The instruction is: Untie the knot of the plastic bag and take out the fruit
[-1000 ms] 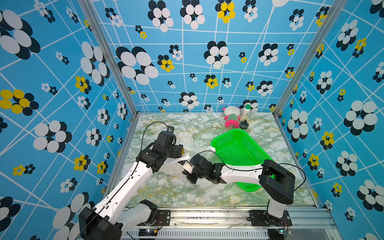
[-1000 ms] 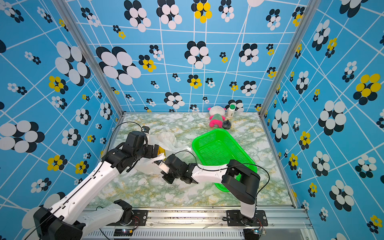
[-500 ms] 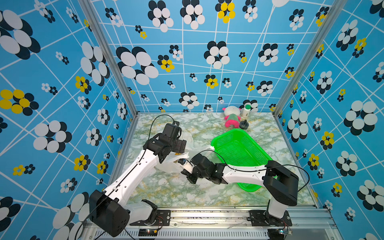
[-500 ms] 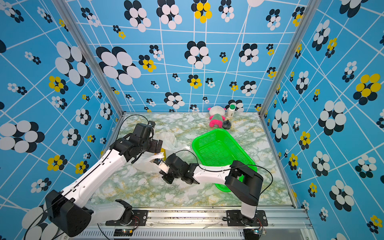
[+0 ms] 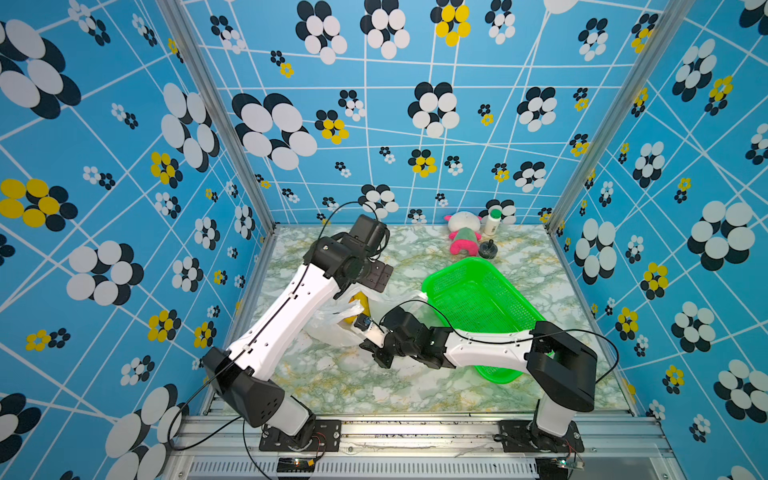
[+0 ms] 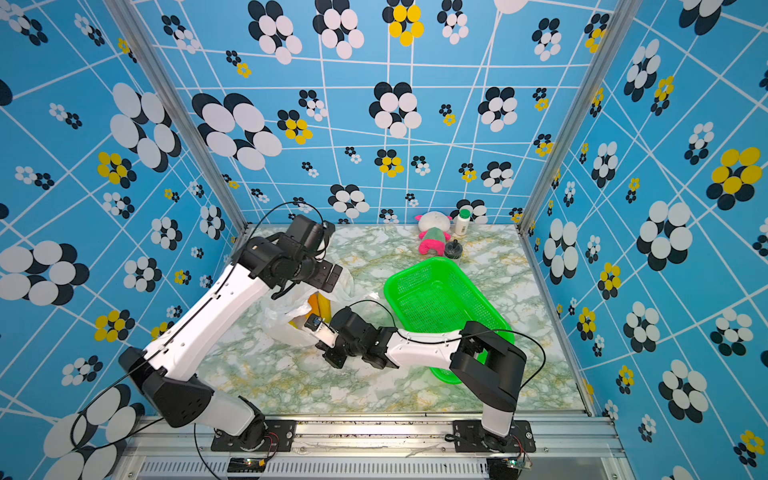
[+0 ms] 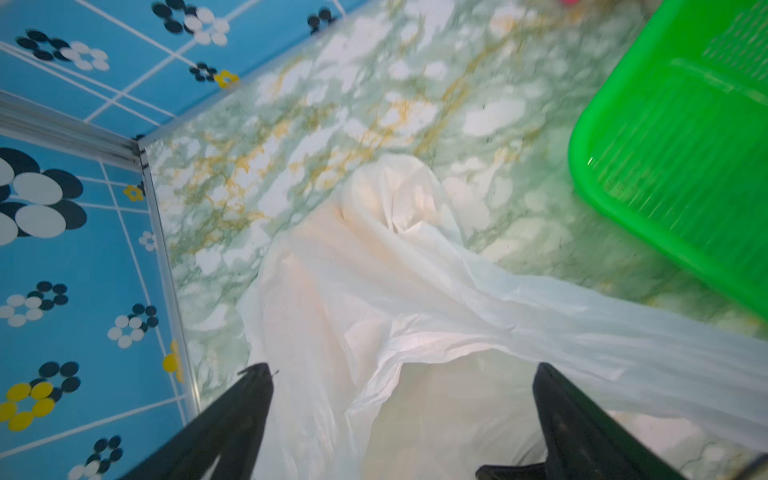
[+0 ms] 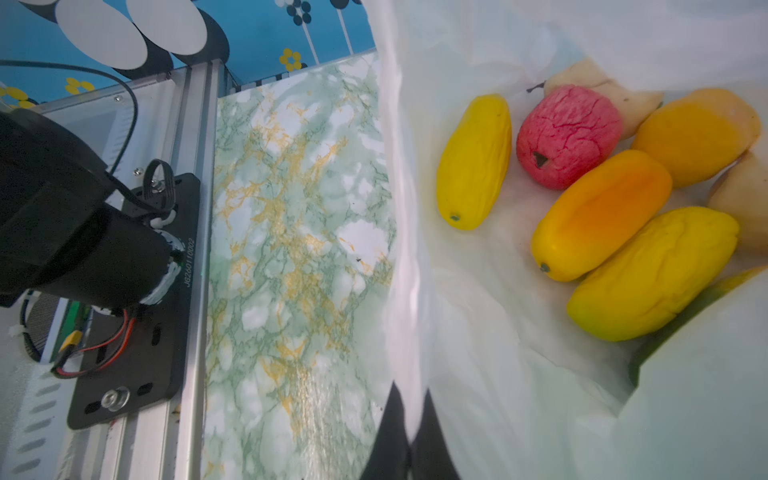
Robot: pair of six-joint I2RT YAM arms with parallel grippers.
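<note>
In both top views the plastic bag (image 5: 328,330) lies crumpled on the marble-patterned worktop (image 5: 374,386), just beside the green basket (image 5: 486,299), with a yellow piece of the fruit (image 5: 360,305) showing at its mouth. The left gripper (image 5: 374,277) hangs above the bag and the right gripper (image 5: 360,322) meets its near edge. A plush toy (image 5: 463,235), a white bottle (image 5: 493,222) and a small black knob-like thing (image 5: 488,249) stand at the back wall, well apart and out of the way. In the left wrist view the fingers (image 7: 249,399) are spread wide over limp translucent film, gripping nothing. In the right wrist view the fingers (image 8: 390,432) are pressed together on a fold of the bag's rim. No knot shows, and the open mouth reveals yellow-orange oblong pieces, a wrinkled red-pink ball (image 8: 569,137) and beige pieces behind. The film looks very light, slippery and easy to tear, so it is best held at a bunched rim. The fruit looks partly wrinkled, firm and likely to roll. The yellow piece (image 8: 473,162) nearest the held rim, which lies just clear of the others, looks easiest to take, gripped across its narrow middle. The sagging upper film and the right arm across the front stand most in the way.
</note>
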